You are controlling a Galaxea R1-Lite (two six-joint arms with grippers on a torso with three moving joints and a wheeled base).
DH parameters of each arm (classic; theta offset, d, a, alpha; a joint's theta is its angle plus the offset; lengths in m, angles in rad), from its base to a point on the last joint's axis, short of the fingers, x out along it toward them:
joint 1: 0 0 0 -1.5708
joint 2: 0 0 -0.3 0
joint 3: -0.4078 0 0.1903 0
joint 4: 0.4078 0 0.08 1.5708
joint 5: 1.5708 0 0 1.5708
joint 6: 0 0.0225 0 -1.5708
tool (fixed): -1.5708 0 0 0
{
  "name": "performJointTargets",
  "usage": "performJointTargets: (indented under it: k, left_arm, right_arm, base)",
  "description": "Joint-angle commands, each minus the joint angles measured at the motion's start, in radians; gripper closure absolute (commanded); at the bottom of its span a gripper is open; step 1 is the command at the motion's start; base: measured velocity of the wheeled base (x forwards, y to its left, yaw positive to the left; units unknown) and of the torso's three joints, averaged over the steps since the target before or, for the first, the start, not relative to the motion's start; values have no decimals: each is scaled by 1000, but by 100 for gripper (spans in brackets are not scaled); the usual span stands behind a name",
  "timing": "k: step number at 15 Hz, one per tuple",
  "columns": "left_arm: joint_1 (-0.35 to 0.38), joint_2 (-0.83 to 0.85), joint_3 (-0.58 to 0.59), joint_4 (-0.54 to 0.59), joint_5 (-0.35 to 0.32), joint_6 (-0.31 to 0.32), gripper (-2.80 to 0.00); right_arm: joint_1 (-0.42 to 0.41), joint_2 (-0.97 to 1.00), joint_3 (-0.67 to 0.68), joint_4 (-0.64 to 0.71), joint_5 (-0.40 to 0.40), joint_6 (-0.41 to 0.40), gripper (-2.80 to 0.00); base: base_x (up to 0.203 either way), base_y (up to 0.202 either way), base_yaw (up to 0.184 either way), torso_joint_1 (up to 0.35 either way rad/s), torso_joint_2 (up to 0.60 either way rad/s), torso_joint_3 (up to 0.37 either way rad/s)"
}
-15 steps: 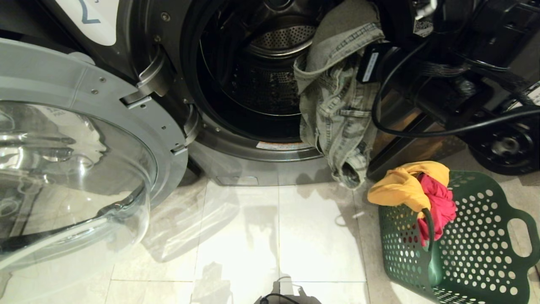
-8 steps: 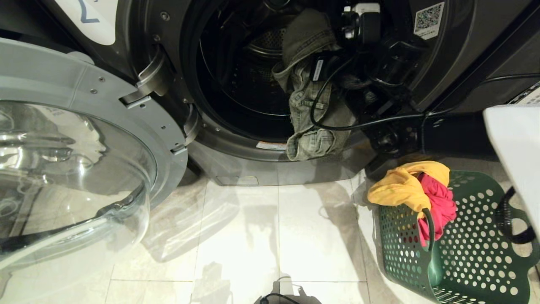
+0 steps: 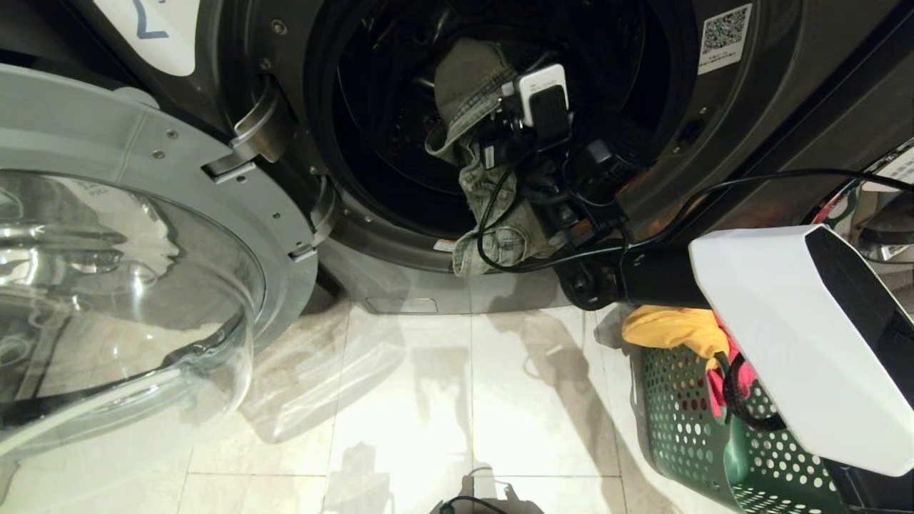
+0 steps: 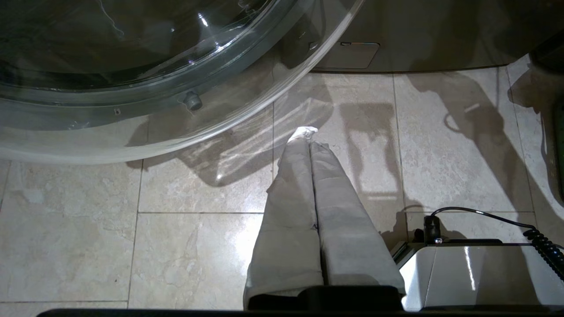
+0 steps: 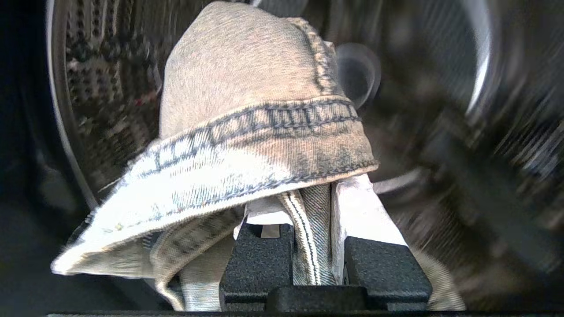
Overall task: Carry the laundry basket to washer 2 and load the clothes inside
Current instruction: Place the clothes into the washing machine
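Head view: pale tiled floor; washer 2 door swung wide. Right gripper inside the drum mouth, clamped on denim trousers. Laundry basket beside it, holding yellow cloth and red-pink cloth.

Left wrist view: left gripper pinched together above tiles.

Right wrist view: trousers' seam pinched between fingers.

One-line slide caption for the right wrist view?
Right tool shut on grey-green denim trousers, carrying them into the washer drum.

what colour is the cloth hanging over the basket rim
Yellow cloth, clearest in the head view.
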Motion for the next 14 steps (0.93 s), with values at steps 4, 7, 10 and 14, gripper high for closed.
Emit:
performJointTargets:
  k: [4,7,10,14]
  left_arm:
    - [0,0,0,0,0,0,0]
    - [0,0,0,0,0,-1,0]
    - [0,0,0,0,0,0,0]
    - [0,0,0,0,0,-1,0]
  right_arm:
    - [-6,22,1,-78,-2,-19,0]
    - [-37,19,9,-76,-4,-16,-280]
    - [-72,10,20,31,-47,94,-280]
    - [-107,-4,40,206,-82,196,-280]
  base:
    - [0,0,0,0,0,0]
    - [0,0,0,0,0,0]
    - [0,0,0,0,0,0]
    - [0,0,0,0,0,0]
